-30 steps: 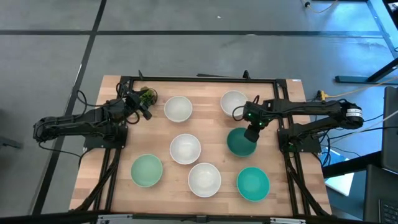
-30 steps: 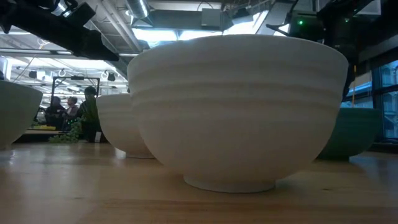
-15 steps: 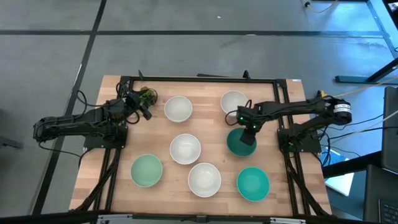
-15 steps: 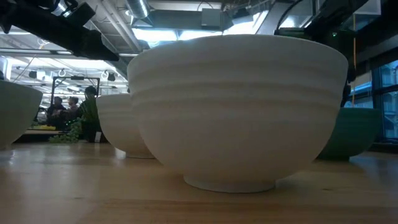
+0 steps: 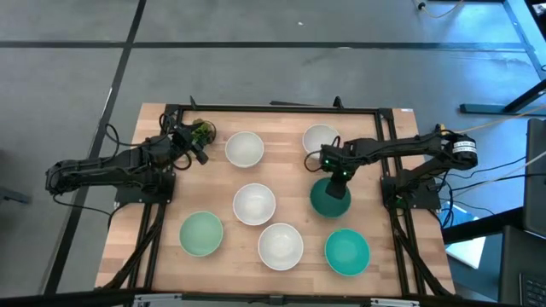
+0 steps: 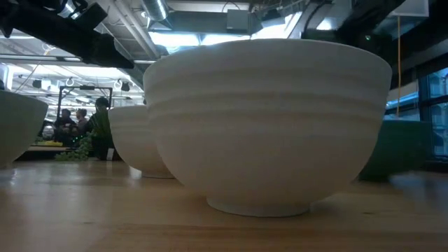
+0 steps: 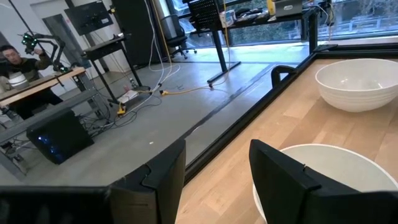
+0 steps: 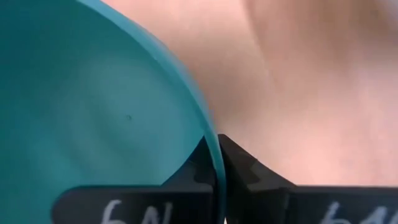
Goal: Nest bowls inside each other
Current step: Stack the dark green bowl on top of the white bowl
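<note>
Right pincer (image 5: pixel 334 173): clamped on the rim of the dark green bowl (image 5: pixel 329 198), one finger inside the wall and one outside; the wrist view shows the rim edge pinched thin between them.
Left pincer (image 5: pixel 201 158): fingers apart, holding nothing, parked at upper left of the high view, next to the white bowl (image 5: pixel 244 148) there.
Bowls, high view: second white bowl (image 5: pixel 319 139) at upper right, just above my right pincer; third white bowl (image 5: pixel 254 204) at centre; fourth white bowl (image 5: pixel 281 245) lower centre; pale mint bowl (image 5: pixel 201 233) lower left; teal bowl (image 5: pixel 347 251) lower right. None nested yet, as far as I judge.
Risk 1: thin rim grip on a smooth wall; I judge the bowl could swing or slip out if I lift fast.
Risk 2: the upper-right white bowl is near my wrist; a sideways sweep could knock it.
Risk 3: lowering off-centre into another bowl could catch rim on rim and tip both.
Surface: pale wood-plank counter (image 5: pixel 292 182) inside a black frame; bowls well spread.
Green item (image 5: pixel 203 130): small leafy thing at the upper left corner of the counter; cannot tell what it is.
Room: grey floor with dark lines around the counter; low view shows ceiling lights and people (image 6: pixel 70 122) far behind; left wrist view shows desks, chairs and floor cables.
</note>
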### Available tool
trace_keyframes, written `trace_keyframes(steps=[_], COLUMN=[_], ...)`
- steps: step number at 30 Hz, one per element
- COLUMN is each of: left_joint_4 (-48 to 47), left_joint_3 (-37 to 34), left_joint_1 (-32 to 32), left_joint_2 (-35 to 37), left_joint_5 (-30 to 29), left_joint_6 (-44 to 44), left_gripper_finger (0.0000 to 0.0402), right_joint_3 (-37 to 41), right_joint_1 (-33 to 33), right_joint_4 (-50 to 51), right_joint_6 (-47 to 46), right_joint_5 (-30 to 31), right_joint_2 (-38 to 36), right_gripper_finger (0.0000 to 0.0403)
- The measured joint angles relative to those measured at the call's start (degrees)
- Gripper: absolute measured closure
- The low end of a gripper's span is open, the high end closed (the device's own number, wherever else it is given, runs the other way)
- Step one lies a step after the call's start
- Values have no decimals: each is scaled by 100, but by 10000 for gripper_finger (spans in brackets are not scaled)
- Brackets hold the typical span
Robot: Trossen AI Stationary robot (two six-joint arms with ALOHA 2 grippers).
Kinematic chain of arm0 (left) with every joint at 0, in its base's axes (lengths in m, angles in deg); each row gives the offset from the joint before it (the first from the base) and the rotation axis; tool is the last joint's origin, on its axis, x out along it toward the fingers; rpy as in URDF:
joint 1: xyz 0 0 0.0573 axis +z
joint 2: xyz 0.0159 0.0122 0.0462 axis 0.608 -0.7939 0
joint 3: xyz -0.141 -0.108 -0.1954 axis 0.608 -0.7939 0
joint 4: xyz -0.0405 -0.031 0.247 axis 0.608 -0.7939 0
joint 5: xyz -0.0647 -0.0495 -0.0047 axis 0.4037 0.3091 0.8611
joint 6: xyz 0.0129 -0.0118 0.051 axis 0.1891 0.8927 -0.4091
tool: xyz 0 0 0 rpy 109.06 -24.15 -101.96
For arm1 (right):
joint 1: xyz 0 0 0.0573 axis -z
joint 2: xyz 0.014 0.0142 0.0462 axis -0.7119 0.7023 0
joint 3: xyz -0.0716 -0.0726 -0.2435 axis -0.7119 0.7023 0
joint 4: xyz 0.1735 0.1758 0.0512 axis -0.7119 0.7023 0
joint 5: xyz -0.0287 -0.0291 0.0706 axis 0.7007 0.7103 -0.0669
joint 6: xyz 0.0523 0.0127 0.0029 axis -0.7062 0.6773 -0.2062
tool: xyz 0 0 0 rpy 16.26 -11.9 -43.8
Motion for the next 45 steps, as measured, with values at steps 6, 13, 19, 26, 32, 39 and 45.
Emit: trace_keyframes(steps=[6,13,19,26,32,39,45], left_joint_4=[0,0,0,0,2,2,1], left_joint_3=[1,1,0,1,1,1,1], left_joint_1=[0,-2,0,0,0,-1,-1], left_joint_2=[1,1,0,1,1,-1,0], left_joint_5=[0,0,0,0,0,0,0], left_joint_6=[2,9,154,160,160,160,160], left_gripper_finger=[229,229,229,229,229,229,229], right_joint_3=[-754,-1679,-2418,-2493,-2485,-2483,-2478], right_joint_1=[128,672,1446,2501,2963,2977,2979], right_joint_4=[66,193,385,478,645,656,633], right_joint_6=[286,756,1329,1633,1822,2117,2231], right_joint_5=[232,443,482,155,162,161,142], right_joint_2=[-1,-4,-13,18,467,1354,1788], right_gripper_finger=[399,399,399,399,399,399,399])
